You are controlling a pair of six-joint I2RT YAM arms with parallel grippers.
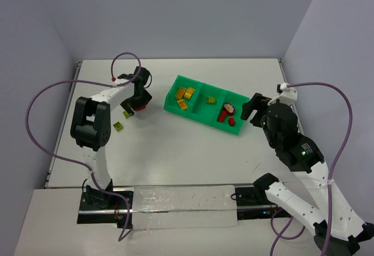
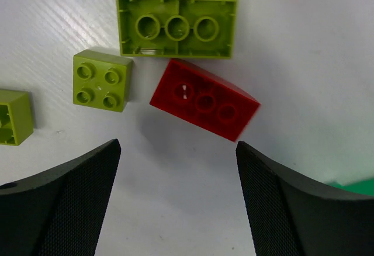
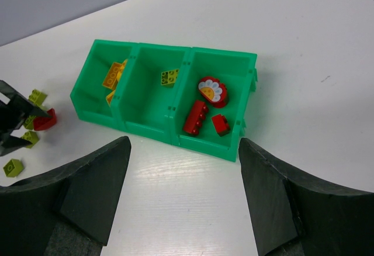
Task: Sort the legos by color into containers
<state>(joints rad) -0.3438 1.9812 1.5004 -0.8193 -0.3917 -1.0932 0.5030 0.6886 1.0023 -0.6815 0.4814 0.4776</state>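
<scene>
a: left gripper [image 2: 176, 151], state?
b: fingers spread wide, nothing between them. a red brick [image 2: 204, 99] lies just beyond the tips, skewed, touching neither pad. i cannot tell whether it sits flat.
a: what's around it?
b: a long olive brick [image 2: 176, 26], hollow side up, is just past it. a square olive brick [image 2: 103, 80] sits studs up beside that, and another olive piece [image 2: 13, 117] is cut off at the left edge of the wrist view. all are loose on the white table [image 1: 175, 151], left of the green tray [image 1: 196, 118].
a: right gripper [image 3: 184, 145]?
b: jaws apart and empty, hovering just off the tray's right end.
a: tray contents?
b: left compartment: yellow bricks [image 3: 114, 78]. middle: one olive brick [image 3: 170, 76]. right: a round red piece [image 3: 212, 91] with an orange-and-white face, a long red brick [image 3: 196, 117] and a small red brick [image 3: 220, 124].
</scene>
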